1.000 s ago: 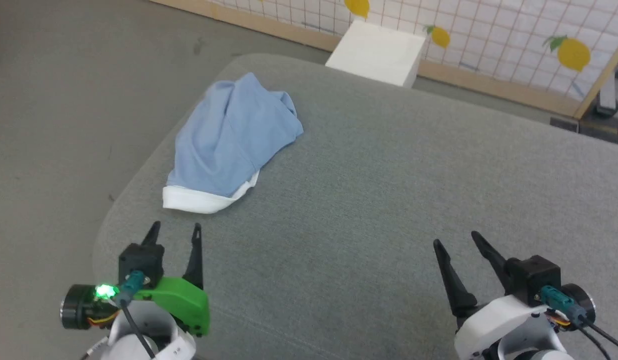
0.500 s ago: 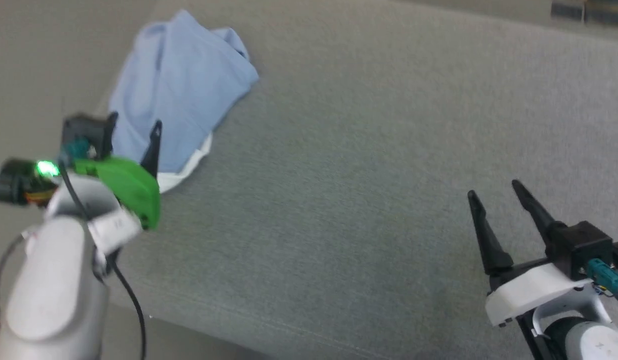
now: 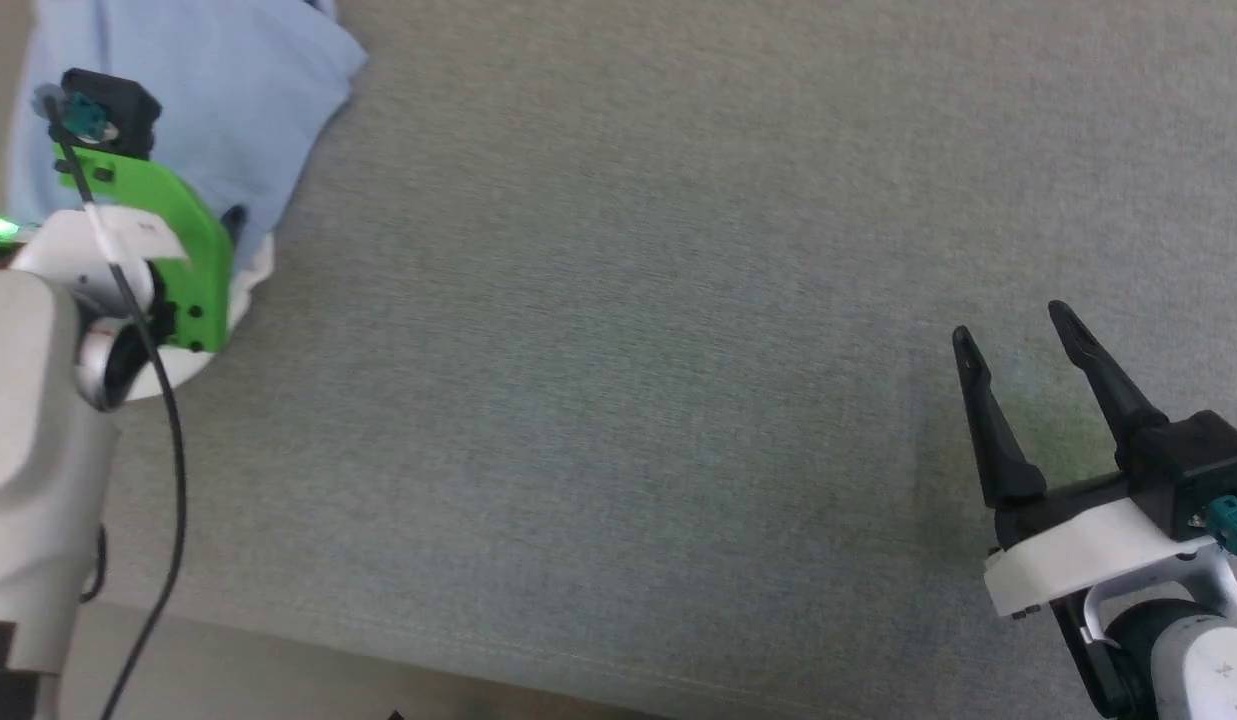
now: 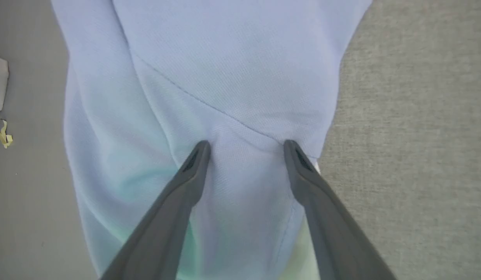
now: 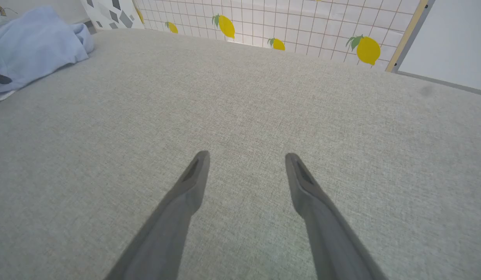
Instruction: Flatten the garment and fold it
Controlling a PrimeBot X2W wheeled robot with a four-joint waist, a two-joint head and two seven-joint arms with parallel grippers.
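Blue knit garment: bunched in a heap at the far left of the grey cushion, close to its edge; not flattened yet.
Left gripper: directly over the heap, fingers spread wide, tips at or almost at the cloth beside a seam; nothing pinched.
Right gripper: well apart from the garment, over bare cushion, fingers spread wide, holding nothing.
Step in hand: probably the first grasp, to begin flattening.
Next move: likely calls for lowering into the cloth, closing on one layer, pulling toward the cushion's middle.
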